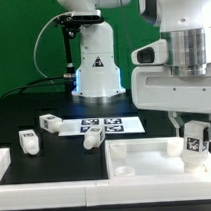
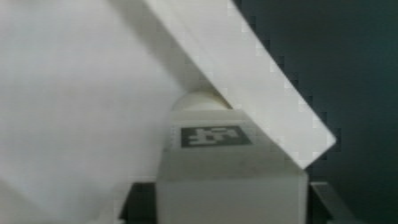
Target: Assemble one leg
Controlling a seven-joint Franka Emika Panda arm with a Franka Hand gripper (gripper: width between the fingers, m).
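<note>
Pinching leg (image 1: 193, 140) tight in gripper (image 1: 194, 152), at tabletop (image 1: 151, 159) corner, exterior view's right. Likely light, stiff, slick plastic; best held across flat sides.

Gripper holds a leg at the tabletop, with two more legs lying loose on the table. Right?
Not quite: the exterior view shows three loose legs, not two. The gripper does hold a leg at the tabletop.
</note>
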